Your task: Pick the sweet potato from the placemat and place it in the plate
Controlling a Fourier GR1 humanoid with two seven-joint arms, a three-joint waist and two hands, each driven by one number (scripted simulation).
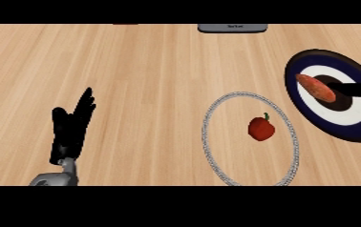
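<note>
The sweet potato (315,87), orange-pink and elongated, lies tilted on the dark blue and white round placemat (304,111) at the right edge. A black part of my right hand (348,88) comes in from the right edge and reaches the sweet potato's right side; most of that hand is out of view. The plate (211,140), with a grey speckled rim, sits left of the placemat and below it. A red bell pepper (261,128) with a green stem lies in the plate. My left hand (70,126) rests open at the lower left, fingers up, far from both.
A grey flat object (233,27) lies at the counter's far edge, top centre. The light wooden counter (148,73) stretches between my left hand and the plate.
</note>
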